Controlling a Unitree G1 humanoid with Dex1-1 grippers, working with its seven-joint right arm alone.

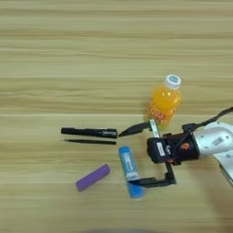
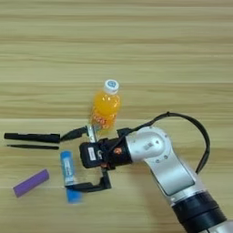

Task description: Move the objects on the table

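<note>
On the table (image 1: 54, 54) an orange juice bottle (image 1: 164, 103) with a white cap stands right of centre. Left of it lie a black marker (image 1: 88, 132) and, just below, a thin black stick (image 1: 90, 142). A blue glue stick (image 1: 129, 168) and a purple bar (image 1: 93, 177) lie nearer the front. My right gripper (image 1: 127, 159) is open and spans most of the glue stick. One black finger points past its top end toward the marker, while the other crosses its lower end. In the right eye view the gripper (image 2: 66, 161) hangs over the glue stick (image 2: 68, 173).
The silver forearm (image 2: 159, 159) with a black cable runs in from the bottom right corner. The bottle stands close behind the gripper's body. Bare wood stretches across the back and the left of the table.
</note>
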